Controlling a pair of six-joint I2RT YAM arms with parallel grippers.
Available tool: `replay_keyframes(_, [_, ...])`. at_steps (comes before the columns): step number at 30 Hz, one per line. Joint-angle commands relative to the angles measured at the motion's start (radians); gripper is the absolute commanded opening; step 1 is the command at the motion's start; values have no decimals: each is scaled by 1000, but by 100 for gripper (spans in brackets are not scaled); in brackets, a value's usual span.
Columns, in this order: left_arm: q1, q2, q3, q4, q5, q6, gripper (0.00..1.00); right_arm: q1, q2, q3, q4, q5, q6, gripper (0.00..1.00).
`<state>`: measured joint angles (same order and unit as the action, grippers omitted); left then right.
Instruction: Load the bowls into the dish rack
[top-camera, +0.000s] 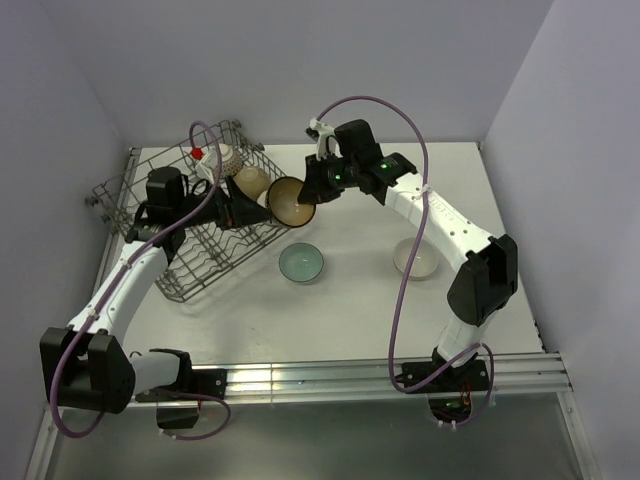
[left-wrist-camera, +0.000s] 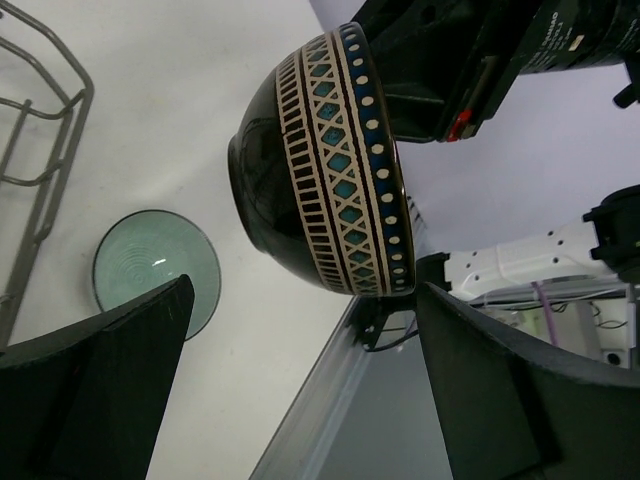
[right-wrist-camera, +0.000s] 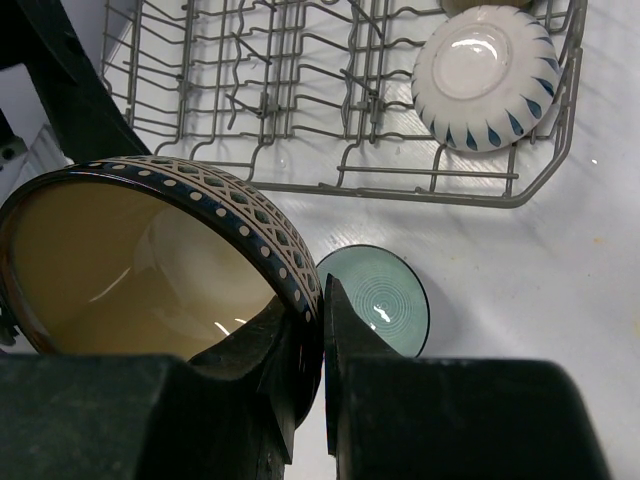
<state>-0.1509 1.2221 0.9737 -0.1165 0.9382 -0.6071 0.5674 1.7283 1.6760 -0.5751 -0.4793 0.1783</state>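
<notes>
**Dark bowl on its side at the rack's right side**

Nearest me, a green bowl (top-camera: 301, 262) sits mouth up around the middle of the worktop (top-camera: 350, 310). A pale bowl (top-camera: 417, 258) sits towards the right edge, with the right arm's cable crossing its left rim.

Beyond the green bowl, the right gripper (top-camera: 313, 188) holds the dark bowl (top-camera: 290, 198) off the worktop, just beside the rack (top-camera: 195, 285). Its fingers are pinched narrow on the rim, one inside and one outside. From above, the gripper hides that grip.

The bowl is tipped on edge. Its tan mouth faces right and towards me, and its foot points left at the left gripper (top-camera: 243, 208). That one's fingers (left-wrist-camera: 100, 380) stand wide, with the bowl's patterned band showing between and beyond them. I can't tell whether the tips touch it.

The rack lies askew at the far left, one corner pointing at the near edge. Its longer side seems to run from the left edge towards the far edge, though my left arm covers much of it.

Inside it, a cream bowl (top-camera: 250, 182) is half hidden behind the dark bowl. A white bowl (right-wrist-camera: 485, 75) with blue drops lies foot up at the right corner. A speckled bowl is near the far corner, and beside it is something red (top-camera: 197, 153) too small to make out.
</notes>
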Motion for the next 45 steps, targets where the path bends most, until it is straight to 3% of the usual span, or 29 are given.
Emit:
replay_keyframes(1, [-21,-10,-35,168,27,-115,99,12,-59,11,106,-27,26,0])
replay_keyframes(12, [-76,-10,-109,348,-22,-269,96,15,-47,10,118,-65,46,0])
replay_keyframes(23, [-84,-19,-162,512,-64,-396,87,17,-24,-4,135,-108,87,0])
replay_keyframes(26, [-84,-19,-174,551,-64,-431,79,17,-19,-7,135,-113,90,0])
replay_keyframes(27, [-84,-22,-175,551,-62,-433,71,17,-18,-7,135,-113,89,0])
replay_keyframes(32, [-84,-35,-171,540,-58,-430,49,15,-12,-13,132,-119,95,0])
replay_keyframes(34, [-84,-35,-167,528,-58,-421,29,17,-3,-6,127,-122,98,0])
replay_keyframes(35, [-82,-36,-161,509,-59,-416,19,17,5,1,117,-130,96,4])
replay_keyframes(36, [-82,-39,-156,494,-70,-408,0,15,8,5,112,-136,96,8])
replay_keyframes(41, [-64,-35,-132,433,-82,-384,0,17,1,7,109,-130,96,41])
replay_keyframes(45, [-24,-29,-107,380,-102,-361,0,15,-3,5,103,-122,96,59])
